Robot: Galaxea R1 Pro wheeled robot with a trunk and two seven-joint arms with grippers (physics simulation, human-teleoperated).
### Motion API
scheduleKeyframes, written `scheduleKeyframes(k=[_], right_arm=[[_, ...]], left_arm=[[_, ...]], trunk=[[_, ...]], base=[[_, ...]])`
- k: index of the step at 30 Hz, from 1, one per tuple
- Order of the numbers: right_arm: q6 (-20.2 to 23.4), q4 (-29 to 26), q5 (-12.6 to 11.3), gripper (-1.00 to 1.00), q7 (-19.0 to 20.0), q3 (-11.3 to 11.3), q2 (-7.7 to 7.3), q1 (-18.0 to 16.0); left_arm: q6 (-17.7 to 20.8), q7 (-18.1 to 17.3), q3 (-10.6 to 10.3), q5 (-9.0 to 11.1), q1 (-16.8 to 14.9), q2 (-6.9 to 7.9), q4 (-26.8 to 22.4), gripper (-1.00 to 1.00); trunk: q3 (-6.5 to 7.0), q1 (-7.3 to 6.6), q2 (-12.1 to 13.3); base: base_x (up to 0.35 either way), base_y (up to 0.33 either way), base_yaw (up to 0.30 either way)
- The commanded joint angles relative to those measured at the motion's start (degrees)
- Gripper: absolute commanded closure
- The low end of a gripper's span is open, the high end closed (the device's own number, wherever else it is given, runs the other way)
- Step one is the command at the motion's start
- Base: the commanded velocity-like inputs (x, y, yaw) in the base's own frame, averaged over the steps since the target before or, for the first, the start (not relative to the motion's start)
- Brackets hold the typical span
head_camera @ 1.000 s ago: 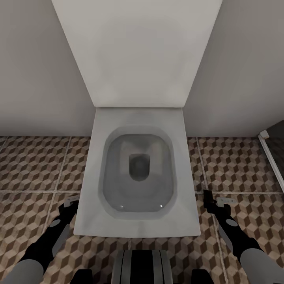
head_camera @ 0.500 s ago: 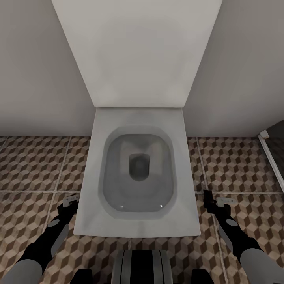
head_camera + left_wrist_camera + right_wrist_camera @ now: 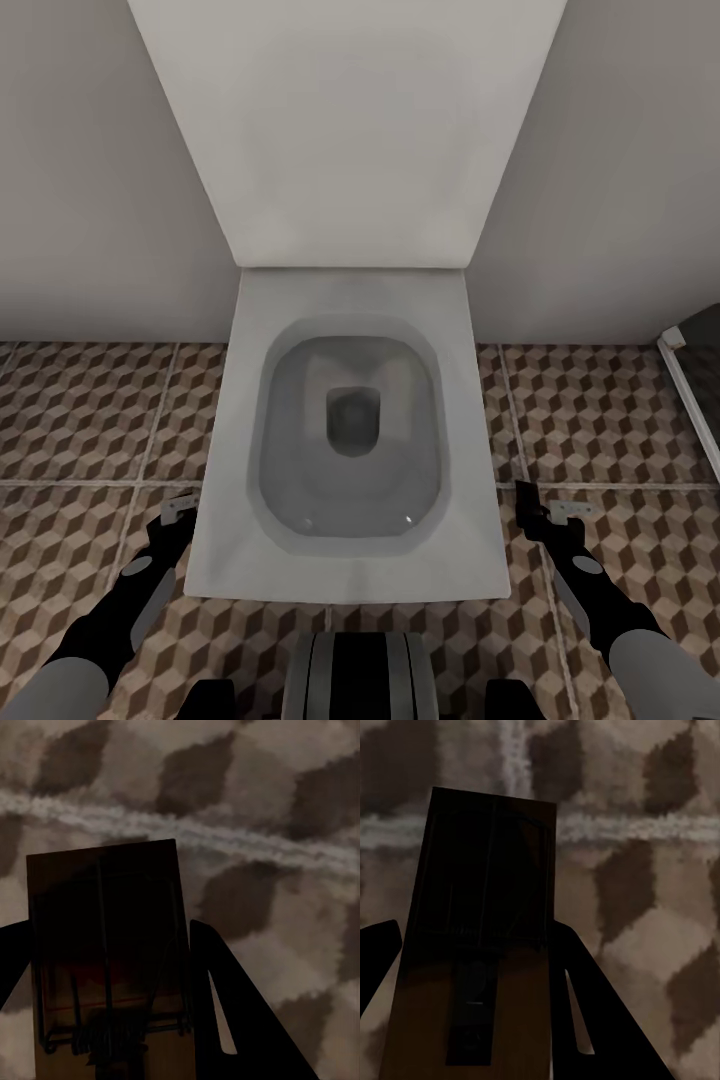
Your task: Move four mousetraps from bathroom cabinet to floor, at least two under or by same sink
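I face a toilet [image 3: 350, 440] set against the wall, with the bathroom floor [image 3: 90, 420] spread to either side. My left end effector [image 3: 178, 512] hangs low beside the bowl and is closed on a mousetrap [image 3: 109, 967], which my left wrist view shows pinched between the fingers above the patterned tiles. My right end effector [image 3: 545, 515] hangs on the other side and grips a second mousetrap [image 3: 480, 952] the same way. So I judge two traps are out of the cabinet but not yet set down, and the other two are still to be accounted for. From the head view I cannot make out either trap; the wrist views reveal them, dark and close.
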Motion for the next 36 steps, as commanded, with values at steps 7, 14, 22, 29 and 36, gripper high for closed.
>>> scheduleKeyframes(k=[7, 14, 22, 29, 36], right_arm=[[-0.2, 0.0, 0.0, 1.0, -0.1, 0.0, 0.01, 0.0], [-0.2, 0.0, 0.0, 1.0, -0.1, 0.0, 0.01, 0.0], [-0.2, 0.0, 0.0, 1.0, -0.1, 0.0, 0.01, 0.0], [-0.2, 0.0, 0.0, 1.0, -0.1, 0.0, 0.01, 0.0], [-0.3, 0.0, 0.0, 1.0, -0.1, 0.1, 0.01, 0.0]], left_arm=[[-0.2, 0.3, -0.2, 0.3, 0.0, -0.19, 0.0, 1.0], [-0.2, 0.3, -0.2, 0.3, 0.0, -0.23, 0.0, 1.0], [-0.2, 0.3, -0.2, 0.3, 0.0, -0.31, 0.0, 1.0], [-0.2, 0.3, -0.2, 0.4, 0.0, -0.29, 0.0, 1.0], [-0.1, 0.2, -0.3, 0.5, 0.0, -0.47, 0.0, 1.0]], trunk=[[-0.03, -0.01, 0.0], [-0.03, -0.01, 0.0], [-0.47, 0.04, 0.0], [-0.69, 0.07, 0.0], [-0.69, 0.07, 0.0]], base=[[0.0, 0.0, 0.0], [0.0, 0.0, 0.0], [0.0, 0.0, 0.0], [0.0, 0.0, 0.0], [0.0, 0.0, 0.0]])
